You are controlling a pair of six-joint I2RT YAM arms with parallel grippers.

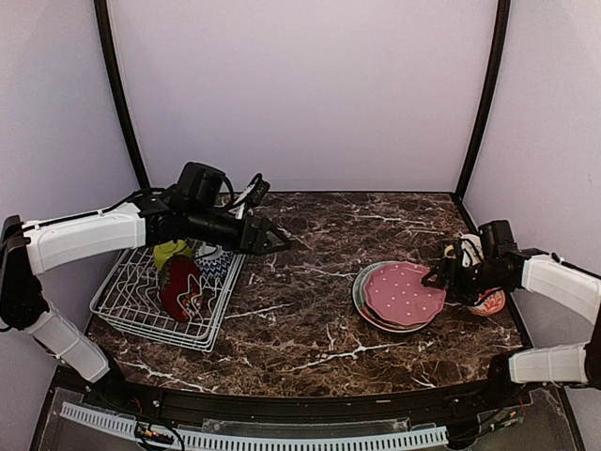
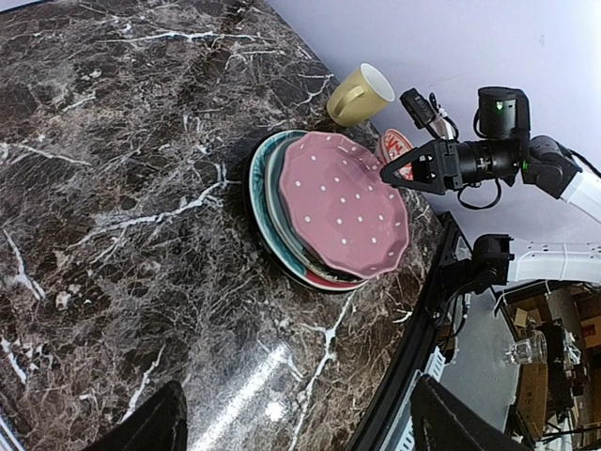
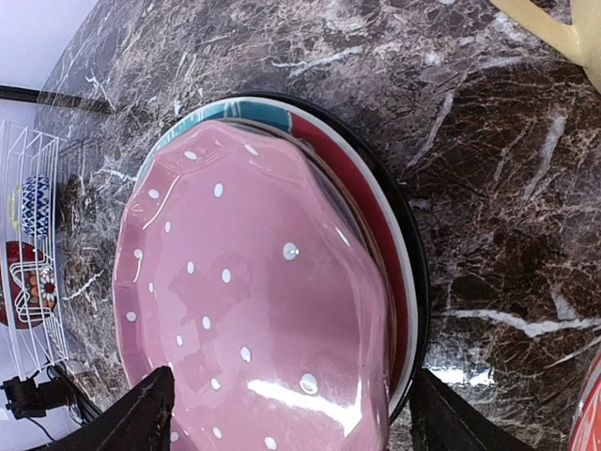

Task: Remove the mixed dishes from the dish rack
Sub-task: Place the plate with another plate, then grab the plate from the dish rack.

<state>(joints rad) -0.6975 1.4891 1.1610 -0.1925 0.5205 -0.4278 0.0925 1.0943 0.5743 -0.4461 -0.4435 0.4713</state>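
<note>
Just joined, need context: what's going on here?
Unloading, partway. The right end effector is open at the rim of the pink dotted plate, which tops the plate stack. The left end effector hovers open by the dish rack, which holds a dark red plate, a lime-green bowl and a blue-white bowl.

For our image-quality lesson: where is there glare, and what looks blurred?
Left wrist view: bright glare spot on the glossy dark marble table. Right wrist view: white highlights on the pink white-dotted plate; the fingertips of the right gripper are blurred. Top view: even light, no strong glare.
</note>
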